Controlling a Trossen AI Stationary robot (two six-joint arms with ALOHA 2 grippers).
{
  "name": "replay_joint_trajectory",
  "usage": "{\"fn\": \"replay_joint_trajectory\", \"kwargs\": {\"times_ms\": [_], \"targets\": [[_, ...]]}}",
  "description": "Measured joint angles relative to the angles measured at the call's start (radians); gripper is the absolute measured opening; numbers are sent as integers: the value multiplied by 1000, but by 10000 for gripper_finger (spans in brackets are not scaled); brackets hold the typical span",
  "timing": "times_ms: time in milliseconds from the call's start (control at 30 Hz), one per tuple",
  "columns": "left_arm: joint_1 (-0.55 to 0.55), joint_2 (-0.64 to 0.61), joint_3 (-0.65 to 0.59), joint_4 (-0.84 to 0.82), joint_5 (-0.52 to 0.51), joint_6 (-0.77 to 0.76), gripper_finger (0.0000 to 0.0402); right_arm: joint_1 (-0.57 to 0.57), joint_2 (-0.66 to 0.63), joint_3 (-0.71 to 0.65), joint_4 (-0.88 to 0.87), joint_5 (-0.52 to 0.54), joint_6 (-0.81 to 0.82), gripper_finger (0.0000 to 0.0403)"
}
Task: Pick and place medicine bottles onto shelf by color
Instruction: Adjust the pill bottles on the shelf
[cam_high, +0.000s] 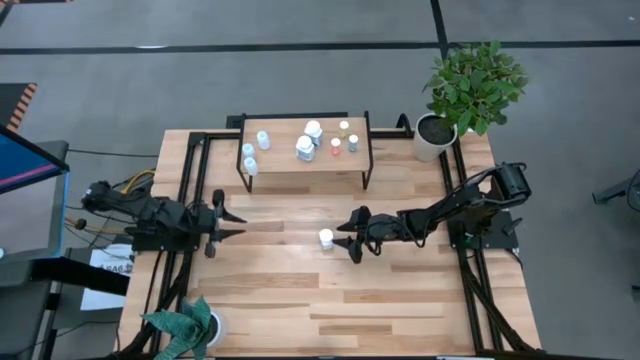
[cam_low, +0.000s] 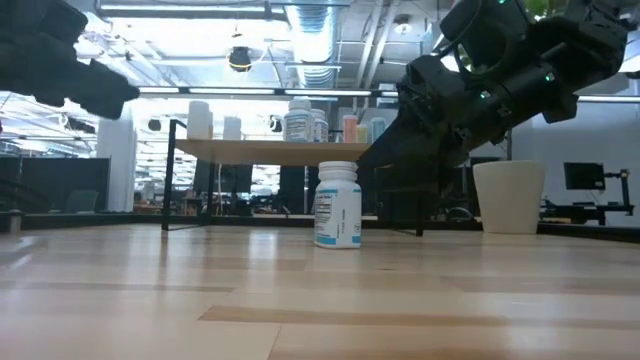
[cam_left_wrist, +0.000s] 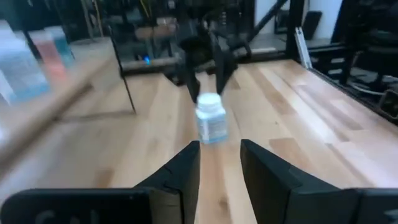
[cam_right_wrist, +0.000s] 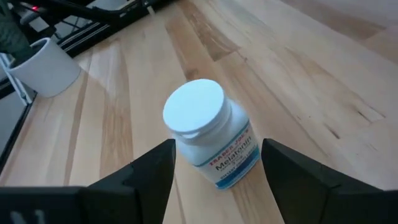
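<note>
A squat white plastic bottle (cam_high: 325, 238) with a smooth round cap stands upright on the plank table (cam_high: 400, 300), in front of the shelf (cam_high: 300, 160). The right gripper (cam_high: 352, 233) hovers partly open just beside the bottle, empty; the left gripper (cam_high: 222, 224), well apart, stands partly open, empty.

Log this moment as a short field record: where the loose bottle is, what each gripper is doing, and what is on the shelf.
loose bottle: white medicine bottle, upright on the table, in front of the shelf
right gripper: right gripper, part open, beside the bottle, fingertips just short of it, not touching
left gripper: left gripper, part open, empty, waiting at the table's left side, pointed toward the bottle
shelf contents: several bottles, among them a reddish bottle
other: potted plant at the far right corner
</note>
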Motion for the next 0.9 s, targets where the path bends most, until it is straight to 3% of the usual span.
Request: {"fn": "replay_joint_trajectory", "kwargs": {"times_ms": [200, 367, 667, 900], "targets": [[2, 32, -1, -1, 114, -78, 97, 0, -16, 5, 2, 0, -68, 265], [2, 32, -1, -2, 93, -70, 78, 12, -68, 14, -46, 0, -136, 265], [2, 35, -2, -3, 45, -78, 63, 78, -233, 155, -433, 3, -184, 265], [2, 35, -2, -4, 45, -86, 64, 86, -243, 382, -572, 212, -410, 265]]}}
